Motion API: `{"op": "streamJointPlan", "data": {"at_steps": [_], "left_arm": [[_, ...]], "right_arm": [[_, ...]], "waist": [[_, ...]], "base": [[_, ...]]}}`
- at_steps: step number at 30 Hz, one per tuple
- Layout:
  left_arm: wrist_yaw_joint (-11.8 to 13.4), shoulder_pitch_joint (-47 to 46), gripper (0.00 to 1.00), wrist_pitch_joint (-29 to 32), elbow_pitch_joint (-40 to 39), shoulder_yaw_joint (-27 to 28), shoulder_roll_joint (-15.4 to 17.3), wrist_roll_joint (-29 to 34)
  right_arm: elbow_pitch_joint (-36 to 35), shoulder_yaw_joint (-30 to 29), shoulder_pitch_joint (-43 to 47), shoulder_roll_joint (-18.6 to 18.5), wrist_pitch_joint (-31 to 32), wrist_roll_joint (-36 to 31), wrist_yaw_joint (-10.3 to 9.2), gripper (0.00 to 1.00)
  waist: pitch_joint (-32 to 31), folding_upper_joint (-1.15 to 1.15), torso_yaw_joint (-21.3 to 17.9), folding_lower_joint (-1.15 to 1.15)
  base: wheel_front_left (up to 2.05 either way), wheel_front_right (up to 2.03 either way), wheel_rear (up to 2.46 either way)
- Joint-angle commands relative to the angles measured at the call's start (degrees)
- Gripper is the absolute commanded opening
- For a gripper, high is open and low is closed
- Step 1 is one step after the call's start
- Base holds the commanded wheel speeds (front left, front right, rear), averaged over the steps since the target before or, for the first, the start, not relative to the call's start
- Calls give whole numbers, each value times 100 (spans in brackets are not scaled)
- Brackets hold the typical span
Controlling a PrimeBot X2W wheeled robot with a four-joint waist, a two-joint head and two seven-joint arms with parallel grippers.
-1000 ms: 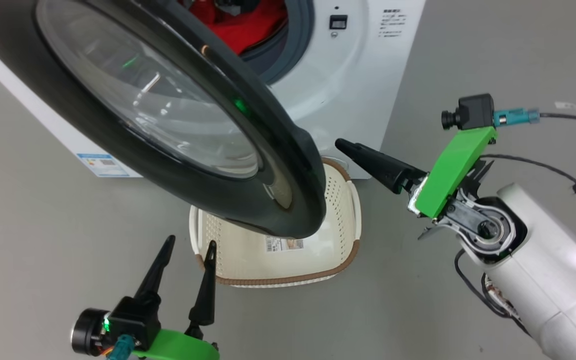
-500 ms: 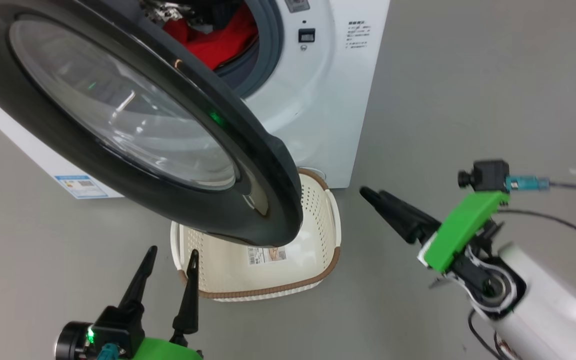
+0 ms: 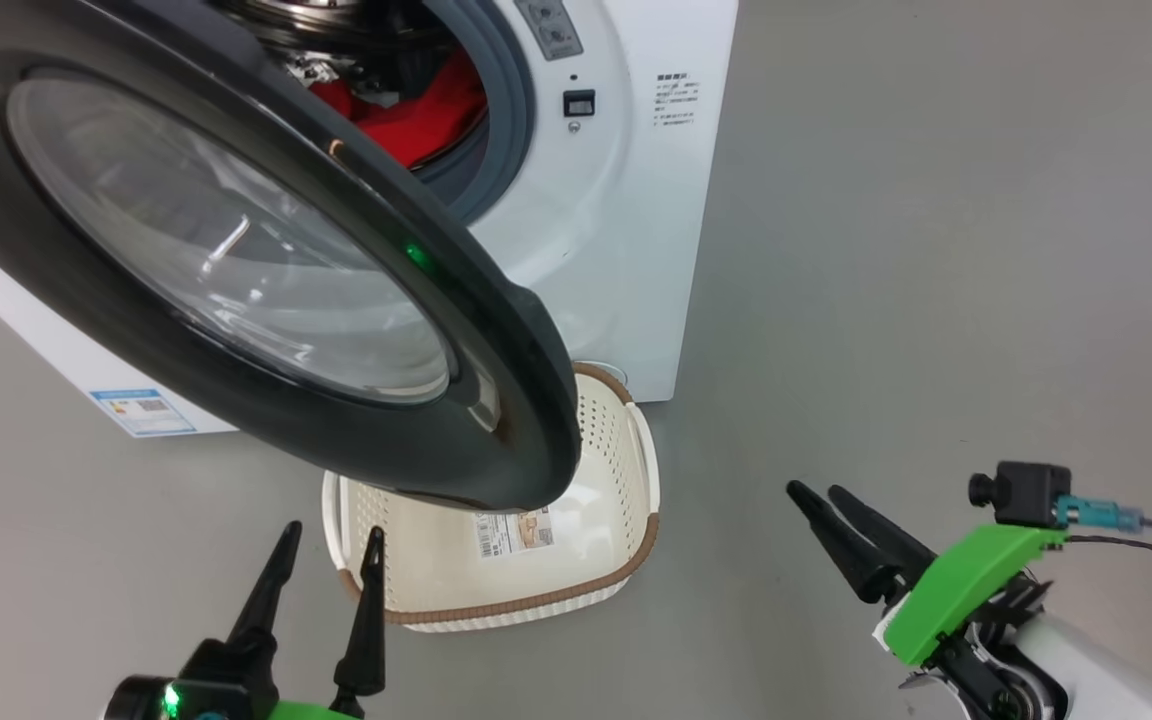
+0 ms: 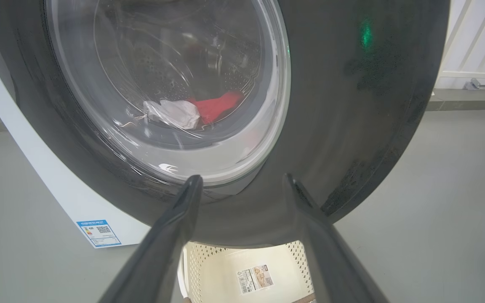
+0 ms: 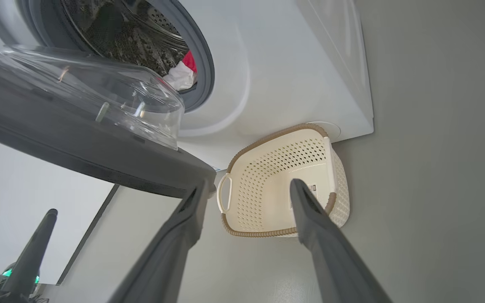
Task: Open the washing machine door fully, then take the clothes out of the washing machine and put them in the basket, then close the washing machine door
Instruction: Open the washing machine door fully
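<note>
Within the last second the right gripper was drawn back from the free edge of the washing machine door. Before, it was seen close beside the black rim, above the far corner of the basket. Now it was found low at the right, over the grey floor and well apart from both door and basket. Its fingers were kept wide apart and nothing was held between them. The whole head view was also shifted, so the camera was moved, while machine and basket were not displaced against each other.

The left gripper was kept low at the left, near the front left corner of the basket. Its fingers were likewise spread and empty, and they were pointed toward the lower rim of the door.

The door was left swung out from the washing machine, and in the head view part of the basket was covered by it. The clothes were not yet taken: the red garment and the white garment were lying at the bottom of the drum mouth. The basket was standing empty on the floor, close before the machine.

It may be judged that the opening step was finished or nearly finished, and that a reach into the drum was due next. Whether the door was opened fully could not be told.
</note>
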Motion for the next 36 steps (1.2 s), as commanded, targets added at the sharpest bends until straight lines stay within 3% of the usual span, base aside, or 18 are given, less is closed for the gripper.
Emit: {"op": "streamJointPlan", "data": {"at_steps": [1,9,15,24,31,36], "left_arm": [[20,64,100,-70,-166,203,48,31],[47,160,100,-70,-185,223,48,9],[71,189,100,-70,-208,228,48,6],[82,194,100,-70,-241,228,48,16],[97,182,100,-70,-299,222,48,11],[107,173,100,-70,-340,214,48,4]], "right_arm": [[-28,113,136,-100,-303,-134,44,100],[557,238,188,-146,-874,-958,44,100],[593,-1173,464,165,-888,-2503,44,100],[-96,-2768,1259,781,-890,-4844,44,100],[-902,-3766,1698,1340,-890,-5842,44,100],[-1170,-4010,1943,1575,-890,-6163,44,100]], "waist": [[-29,0,-32,0],[-81,0,-75,0],[-88,0,-86,0],[-113,0,-45,0],[-83,0,-5,0],[-76,0,23,0]], "base": [[0,0,0],[0,0,0],[0,0,0],[0,0,0],[0,0,0],[0,0,0]]}}
